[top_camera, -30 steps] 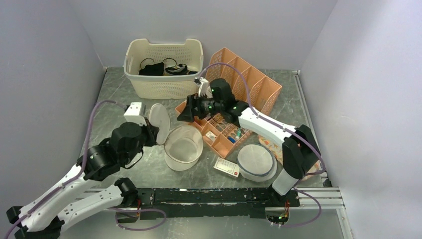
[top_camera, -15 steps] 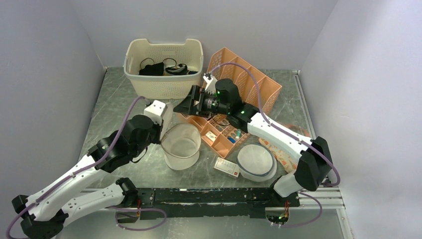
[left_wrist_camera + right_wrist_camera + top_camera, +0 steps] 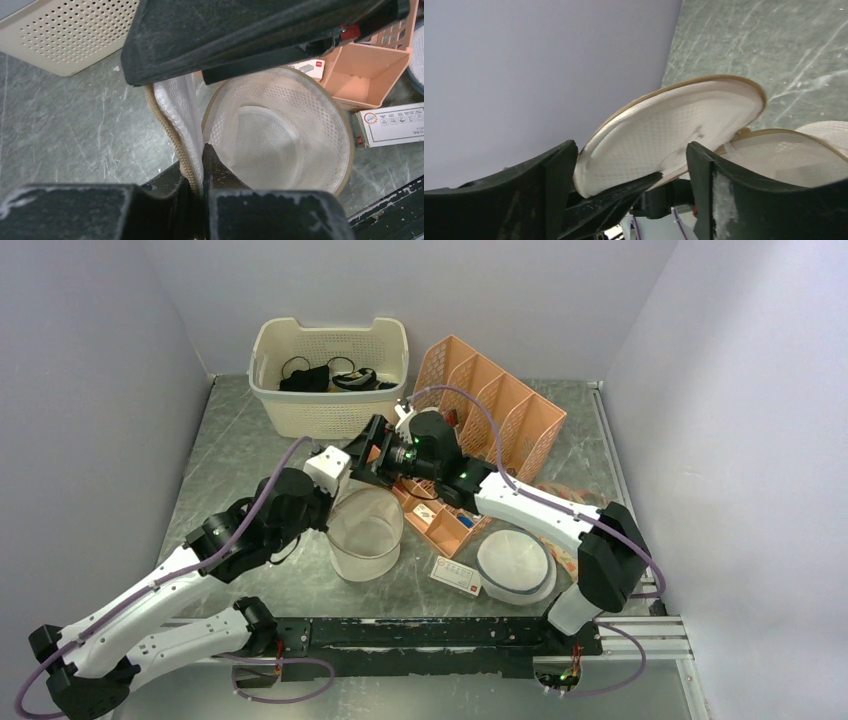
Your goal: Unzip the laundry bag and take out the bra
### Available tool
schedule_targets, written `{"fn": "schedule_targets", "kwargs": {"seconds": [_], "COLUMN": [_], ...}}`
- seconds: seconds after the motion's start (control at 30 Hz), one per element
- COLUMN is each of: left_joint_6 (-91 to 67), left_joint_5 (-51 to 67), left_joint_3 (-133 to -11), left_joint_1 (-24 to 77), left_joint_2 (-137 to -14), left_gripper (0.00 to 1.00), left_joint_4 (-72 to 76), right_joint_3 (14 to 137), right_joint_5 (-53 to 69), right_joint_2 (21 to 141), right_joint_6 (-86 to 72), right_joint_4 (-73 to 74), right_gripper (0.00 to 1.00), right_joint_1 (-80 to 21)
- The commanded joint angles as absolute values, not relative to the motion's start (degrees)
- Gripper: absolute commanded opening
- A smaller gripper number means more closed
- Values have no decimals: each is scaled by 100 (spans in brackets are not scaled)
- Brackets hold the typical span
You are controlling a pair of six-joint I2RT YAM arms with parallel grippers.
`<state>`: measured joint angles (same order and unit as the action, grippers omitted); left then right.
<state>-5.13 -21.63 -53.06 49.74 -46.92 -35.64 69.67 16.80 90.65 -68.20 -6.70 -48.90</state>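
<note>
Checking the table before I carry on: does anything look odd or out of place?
The white mesh laundry bag with tan trim stands unzipped, its lid pinched by the left pincer, but its inside looks empty; dark strapped garments lie in the cream perforated basket.

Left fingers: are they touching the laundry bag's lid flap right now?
Touching. The left wrist view shows the left fingers pinched shut on the tan-trimmed lid flap of the laundry bag, with no gap between them.

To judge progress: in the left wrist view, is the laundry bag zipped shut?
No, the laundry bag gapes open, the left gripper pinching its lid.
</note>
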Motion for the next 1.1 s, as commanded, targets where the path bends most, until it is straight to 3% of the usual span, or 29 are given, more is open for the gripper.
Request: {"fn": "schedule_targets", "kwargs": {"seconds": [0.0, 0.23, 0.4, 0.47, 0.8, 1.07], "left_joint_6": [-272, -233, -406, -576, -1826, -2793], "left_joint_5": [-1946, -1677, -1522, -1451, -325, -1463], "left_joint_3": [-5267, -5222, -5240, -5213, -4782, -5442], "left_joint_1": [4999, 4997, 4995, 5000, 4995, 4997], "left_joint_2": [-4752, -4729, -4710, -4674, -4523, -4728], "left_gripper": [20, 25, 29, 32, 58, 70], "left_joint_4": [-3462, -3439, -3366, -3310, -2436, -3374], "right_joint_3": [6715, 6785, 6255, 6125, 5302, 4349], "right_joint_5": [1406, 1185, 1057, 1031, 1145, 1338], "right_joint_2": [8987, 8949, 8723, 8678, 8194, 7708], "right_joint_6": [-7301, -7139, -7245, -7159, -6685, -6425], "right_joint_4": [-1039, -789, -1026, -999, -772, -656], "right_gripper": [73, 67, 28, 21, 20, 21], "right_joint_1": [-4975, -5010, -5005, -4993, -4997, -5043]}}
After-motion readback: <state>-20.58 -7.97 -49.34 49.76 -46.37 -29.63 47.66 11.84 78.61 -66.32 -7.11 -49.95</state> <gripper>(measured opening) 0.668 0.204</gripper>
